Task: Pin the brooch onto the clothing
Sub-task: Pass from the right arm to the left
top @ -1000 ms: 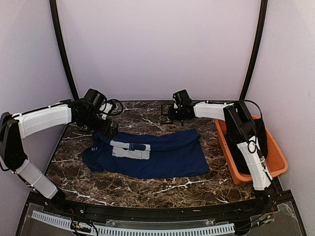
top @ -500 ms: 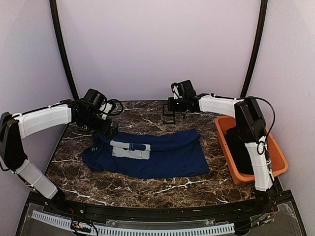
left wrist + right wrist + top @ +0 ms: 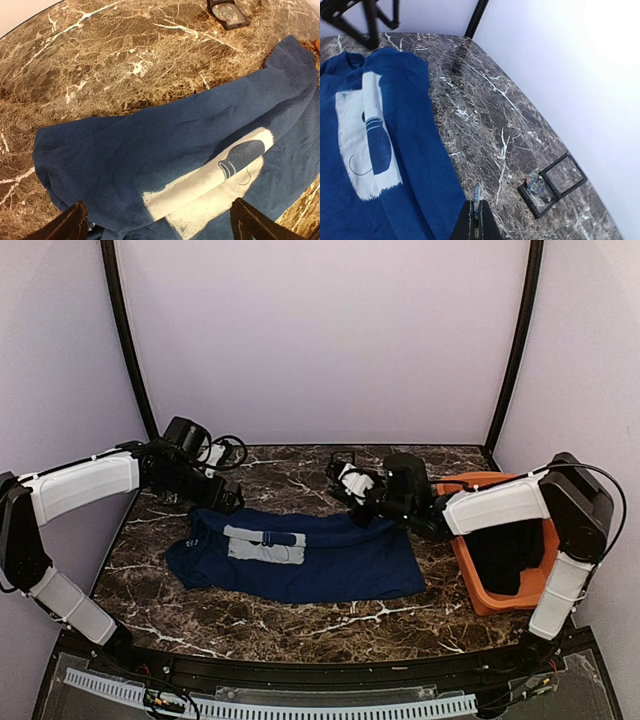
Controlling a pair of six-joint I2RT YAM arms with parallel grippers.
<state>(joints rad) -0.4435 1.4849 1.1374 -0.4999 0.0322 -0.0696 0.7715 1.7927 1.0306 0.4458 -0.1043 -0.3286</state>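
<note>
The clothing, a navy T-shirt (image 3: 330, 555) with a pale print (image 3: 265, 543), lies flat mid-table. The shirt (image 3: 145, 145) fills the left wrist view under my left gripper (image 3: 160, 225), which hangs open over its left end with nothing between the fingers (image 3: 75, 224). My right gripper (image 3: 477, 210) is shut on a thin disc seen edge-on, the brooch (image 3: 477, 194). It hovers just beyond the shirt's (image 3: 395, 150) far right edge. From above, the right gripper (image 3: 345, 482) sits by the shirt's top right corner.
A small black hinged case (image 3: 552, 184) lies open on the marble behind the shirt, a round speckled piece (image 3: 535, 182) in one half. An orange bin (image 3: 470, 585) with a black garment (image 3: 505, 550) stands at the right edge. Purple walls enclose the table.
My right arm has drawn back from the case and come toward the shirt's top right corner, its jaws closing fully on the way. The left arm and shirt stay put.
</note>
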